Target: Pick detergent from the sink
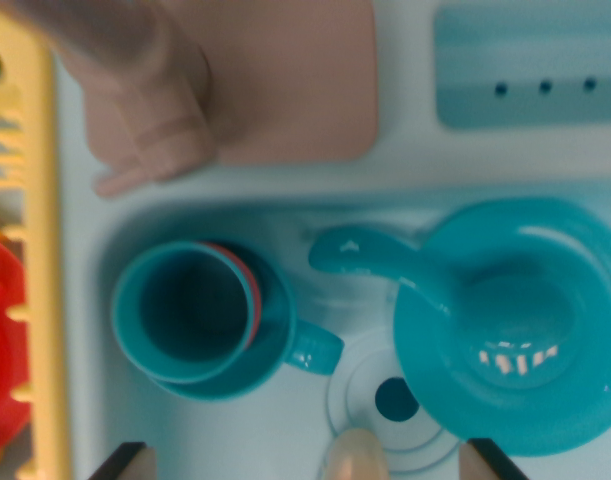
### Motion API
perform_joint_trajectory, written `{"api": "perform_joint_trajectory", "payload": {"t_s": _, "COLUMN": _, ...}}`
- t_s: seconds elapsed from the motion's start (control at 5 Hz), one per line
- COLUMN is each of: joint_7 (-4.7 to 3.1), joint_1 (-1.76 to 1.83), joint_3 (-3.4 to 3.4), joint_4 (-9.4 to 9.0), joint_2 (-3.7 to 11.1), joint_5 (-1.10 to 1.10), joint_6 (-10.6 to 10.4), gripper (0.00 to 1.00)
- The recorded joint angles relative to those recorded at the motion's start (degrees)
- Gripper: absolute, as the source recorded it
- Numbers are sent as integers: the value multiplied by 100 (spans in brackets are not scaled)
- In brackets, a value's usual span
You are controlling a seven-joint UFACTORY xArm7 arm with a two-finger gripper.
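Wrist view looks straight down into a pale blue toy sink (pixel 285 235). Detergent: prob. the pale rounded cap (pixel 355 455) poking up at bottom centre, over the drain ring (pixel 370 400) w/ its dark hole, but blurred and cut off, so can't be sure. End effector (pixel 305 462): only 2 dark finger tips (pixel 123 462) at bottom corners, far apart, i.e. wide open, nothing between them but that cap. Clutter in the basin: 1 teal mug (pixel 200 320) on the wrist view's left, handle pointing toward the drain, a red-orange rim showing inside as if a 2nd cup is nested; 1 teal bowl/pan (pixel 515 330) on the right w/ a stubby handle (pixel 360 255) reaching toward centre, its edge overlapping the drain ring. Both sit close beside the cap. Behind the sink: 1 pinkish faucet (pixel 150 110) on a pink base plate (pixel 295 80), and 1 blue-grey tray (pixel 530 65) w/ 3 small holes. Far left: 1 yellow rack (pixel 35 250) holding sth red (pixel 0 350).
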Motion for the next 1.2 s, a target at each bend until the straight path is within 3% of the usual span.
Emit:
{"api": "perform_joint_trajectory", "payload": {"t_s": 0.2, "joint_7": 0, "joint_1": 0, "joint_3": 0, "joint_4": 0, "joint_2": 0, "joint_5": 0, "joint_6": 0, "gripper": 0}}
{"api": "perform_joint_trajectory", "payload": {"t_s": 0.4, "joint_7": -47, "joint_1": -10, "joint_3": -13, "joint_4": -226, "joint_2": 1, "joint_5": 21, "joint_6": -212, "gripper": 0}}
{"api": "perform_joint_trajectory", "payload": {"t_s": 0.6, "joint_7": -47, "joint_1": -10, "joint_3": -13, "joint_4": -226, "joint_2": 1, "joint_5": 21, "joint_6": -212, "gripper": 0}}
{"api": "perform_joint_trajectory", "payload": {"t_s": 0.8, "joint_7": -89, "joint_1": -19, "joint_3": -25, "joint_4": -425, "joint_2": 3, "joint_5": 39, "joint_6": -398, "gripper": 0}}
{"api": "perform_joint_trajectory", "payload": {"t_s": 1.0, "joint_7": -89, "joint_1": -19, "joint_3": -25, "joint_4": -425, "joint_2": 3, "joint_5": 39, "joint_6": -398, "gripper": 0}}
{"api": "perform_joint_trajectory", "payload": {"t_s": 1.2, "joint_7": -128, "joint_1": -27, "joint_3": -36, "joint_4": -612, "joint_2": 4, "joint_5": 56, "joint_6": -573, "gripper": 0}}
